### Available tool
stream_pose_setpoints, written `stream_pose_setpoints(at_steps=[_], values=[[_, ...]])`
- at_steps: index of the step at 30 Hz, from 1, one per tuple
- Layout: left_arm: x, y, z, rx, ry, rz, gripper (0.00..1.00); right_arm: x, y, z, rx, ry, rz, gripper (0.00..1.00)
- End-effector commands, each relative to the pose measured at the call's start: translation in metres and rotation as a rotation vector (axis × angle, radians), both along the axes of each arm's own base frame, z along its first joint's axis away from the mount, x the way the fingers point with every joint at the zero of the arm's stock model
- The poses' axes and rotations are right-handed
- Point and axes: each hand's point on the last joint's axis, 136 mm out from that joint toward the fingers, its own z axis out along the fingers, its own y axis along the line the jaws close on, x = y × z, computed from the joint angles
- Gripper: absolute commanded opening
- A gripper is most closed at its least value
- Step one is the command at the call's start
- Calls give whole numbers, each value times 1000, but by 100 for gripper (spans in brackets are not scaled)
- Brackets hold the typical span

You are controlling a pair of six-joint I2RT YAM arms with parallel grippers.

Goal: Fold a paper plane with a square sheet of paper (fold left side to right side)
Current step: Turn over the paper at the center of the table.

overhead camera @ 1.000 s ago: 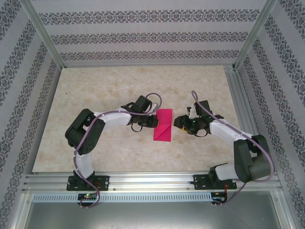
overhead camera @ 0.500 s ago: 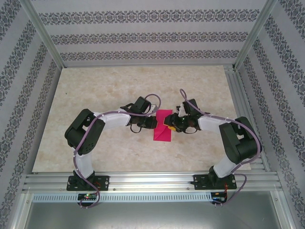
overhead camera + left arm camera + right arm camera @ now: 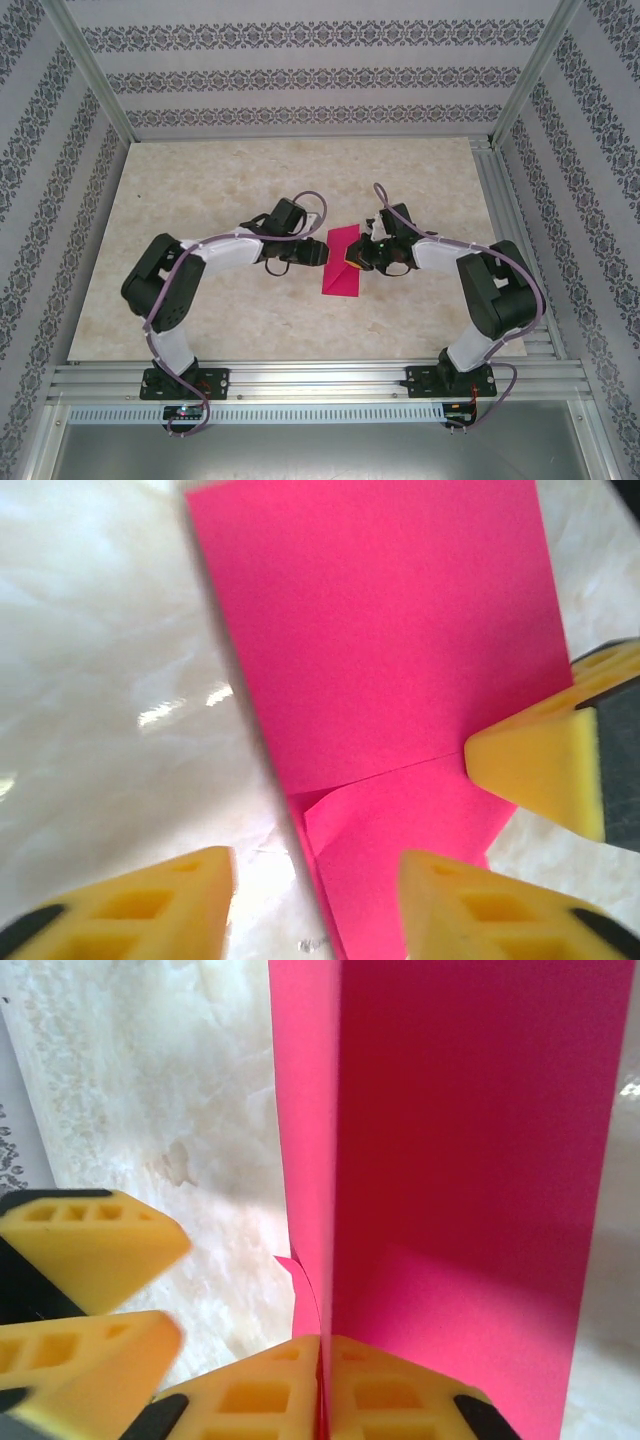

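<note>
- The sheet of paper (image 3: 342, 262), folded to a narrow strip, lies on the table (image 3: 200, 200) between the two grippers; it touches the right one and sits just ahead of the left.
- The right gripper (image 3: 322, 1345) is clenched on the sheet's edge nearest it; its pads meet with paper pinched between them.
- The left gripper (image 3: 315, 865) is released and grasps nothing; one fingertip hangs over the paper, the other over bare table.
- The paper looks thin, light and limp; it probably slides easily on the smooth top and creases or tears if dragged.
- A shallow pinch at a free edge or corner seems best, with the other gripper pinning the strip.
- No container figures here; the sheet rests directly on the table.
</note>
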Motion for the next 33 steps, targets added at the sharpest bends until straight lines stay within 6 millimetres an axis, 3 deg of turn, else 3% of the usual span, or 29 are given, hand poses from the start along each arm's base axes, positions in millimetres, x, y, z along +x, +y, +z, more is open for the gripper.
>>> stream_pose_setpoints(at_steps=[1,6,11,14,18,24,30,33], values=[[7,17,35,-83,-58,69,59,10,0,36,68,-104,29,7],[-8,32,71,-224,-35,123,82,17,-2,95,226,-266,61,4],[-24,20,118,-463,-10,116,99,18,1,157,357,-401,110,3],[-27,14,152,-607,-32,104,100,18,3,187,402,-451,123,4],[-30,3,175,-699,-28,54,100,12,10,213,441,-488,145,4],[-38,-14,196,-798,-9,-24,87,-1,21,231,478,-507,176,5],[-44,-20,211,-830,-23,-56,52,-3,26,232,496,-505,174,6],[-47,-19,209,-811,-26,-58,41,-1,23,233,492,-511,159,7]])
